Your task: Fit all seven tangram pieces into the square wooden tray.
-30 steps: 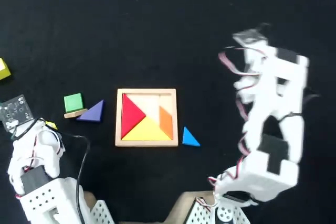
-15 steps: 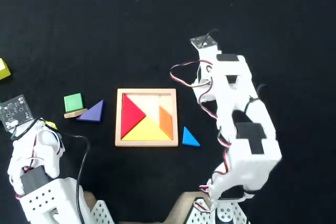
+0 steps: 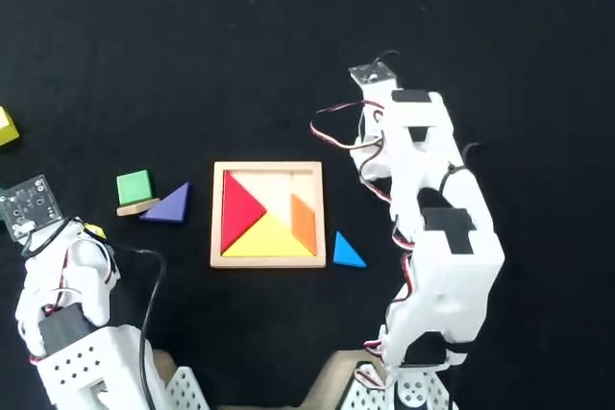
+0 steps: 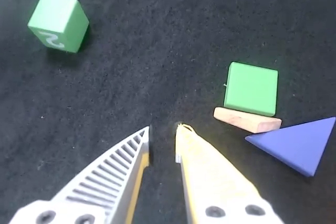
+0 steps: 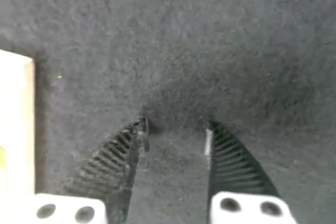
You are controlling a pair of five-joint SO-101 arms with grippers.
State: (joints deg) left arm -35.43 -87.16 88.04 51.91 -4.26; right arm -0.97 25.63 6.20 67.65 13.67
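The square wooden tray (image 3: 219, 214) lies mid-table and holds a red triangle (image 3: 239, 208), a yellow triangle (image 3: 270, 238) and an orange piece (image 3: 304, 222). A blue triangle (image 3: 347, 253) lies just right of it. To the tray's left sit a green square (image 3: 135, 186) (image 4: 251, 88), a wood-coloured piece (image 3: 137, 207) (image 4: 247, 120) and a purple triangle (image 3: 169, 205) (image 4: 298, 142). My right arm (image 3: 423, 170) stands right of the tray. Its gripper (image 5: 176, 129) is open over bare cloth, beside the tray's rim (image 5: 16, 129). My left gripper (image 4: 163, 132) is low at the near left, narrowly open with nothing in it.
A green cube (image 4: 58, 22) lies beyond the left gripper, and a yellow block (image 3: 7, 127) sits at the far left edge. Black cloth covers the table, with free room at the back and on the right.
The right arm has swung left from the table's right side to beside the tray's right edge. The left arm and all pieces have stayed put.
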